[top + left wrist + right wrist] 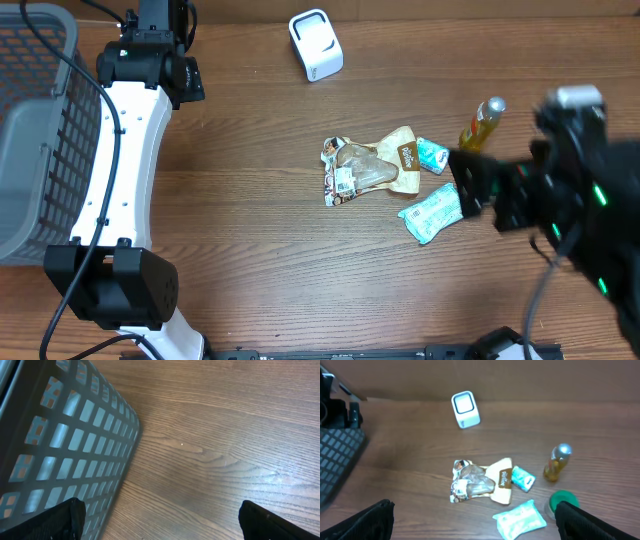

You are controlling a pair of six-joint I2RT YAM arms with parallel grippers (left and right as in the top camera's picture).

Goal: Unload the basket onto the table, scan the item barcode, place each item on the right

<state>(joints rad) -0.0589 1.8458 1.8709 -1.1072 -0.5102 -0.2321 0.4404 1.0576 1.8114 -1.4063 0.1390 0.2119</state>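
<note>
Several items lie in a loose pile mid-table: a clear-and-brown snack pouch [365, 168] [480, 482], a small teal packet [432, 155] [522, 478], a larger teal packet [432, 212] [520, 519] and an upright bottle of yellow liquid [482, 122] [556, 462]. A white scanner [315, 45] [465, 409] stands at the back. My right gripper [468, 185] [474, 510] hangs open, high over the pile's right side, holding nothing. Far from the items, my left gripper [152, 30] [160, 510] is open over bare wood beside the basket. No barcode can be made out.
A grey mesh basket [40, 130] [65, 445] fills the left edge of the table, close to the left gripper. A round green-lidded thing [562, 502] sits by the bottle, hidden under the right arm in the overhead view.
</note>
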